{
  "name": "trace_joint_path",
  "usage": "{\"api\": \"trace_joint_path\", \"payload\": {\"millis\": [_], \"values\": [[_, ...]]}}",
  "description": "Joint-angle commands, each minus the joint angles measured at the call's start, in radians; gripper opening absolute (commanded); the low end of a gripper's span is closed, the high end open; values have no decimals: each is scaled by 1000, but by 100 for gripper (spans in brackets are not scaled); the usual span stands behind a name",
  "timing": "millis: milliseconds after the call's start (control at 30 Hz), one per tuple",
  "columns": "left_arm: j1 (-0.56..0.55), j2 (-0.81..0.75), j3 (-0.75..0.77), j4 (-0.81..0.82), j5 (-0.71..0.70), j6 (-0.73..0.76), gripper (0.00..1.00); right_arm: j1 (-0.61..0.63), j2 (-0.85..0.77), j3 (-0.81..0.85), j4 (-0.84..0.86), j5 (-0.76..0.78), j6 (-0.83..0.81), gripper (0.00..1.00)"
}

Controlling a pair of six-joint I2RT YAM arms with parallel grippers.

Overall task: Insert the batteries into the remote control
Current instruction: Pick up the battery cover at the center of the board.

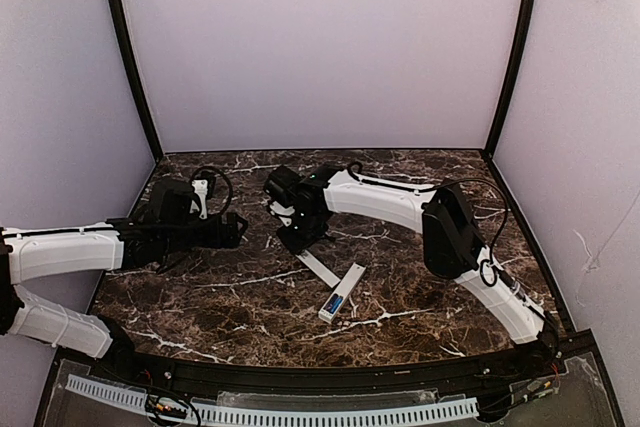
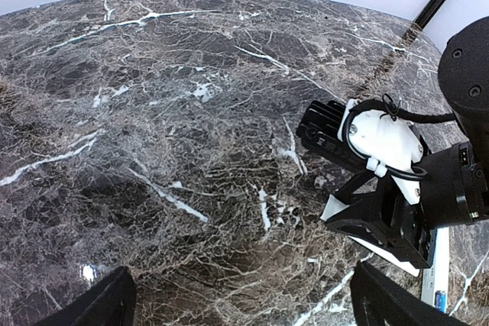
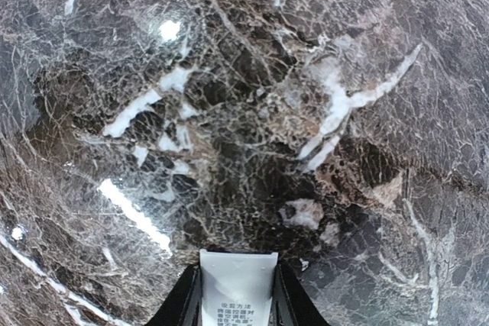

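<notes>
**First onlooker:** What could go wrong from here?

**Second onlooker:** Plenty, I think. The remote point(image 1: 343, 290) lies slantwise on the marble table point(image 1: 200, 297), just in front of the right gripper point(image 1: 301, 242), and nothing pins it down. A blue battery point(image 1: 333, 303) shows at its near end, apparently in an open bay. I cannot tell whether a second one sits beside it. The free end of the white strip point(image 3: 238, 280) rests just beside the remote. A sideways drag could nudge the remote and roll that battery out.

**First onlooker:** And the strip itself?

**Second onlooker:** It is thin and looks slick, and it is held only by its very end. It could pivot or slide out on a lift. Pressed onto a loose remote, it might just push the remote across the stone.

**First onlooker:** How do the jaws stand?

**Second onlooker:** The right ones are drawn in against both edges of the strip. It carries small print and is probably the back cover. The left gripper point(image 2: 244, 312) hangs over bare marble to the left with its jaws spread wide, holding and touching nothing.
</notes>
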Motion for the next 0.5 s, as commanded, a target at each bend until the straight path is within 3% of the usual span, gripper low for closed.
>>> {"api": "trace_joint_path", "payload": {"millis": [0, 467], "values": [[5, -2, -13, 13, 4, -1, 98, 14, 36, -5, -38, 28, -10, 27], [6, -3, -25, 51, 22, 2, 99, -1, -144, -38, 53, 102, -20, 25]]}}
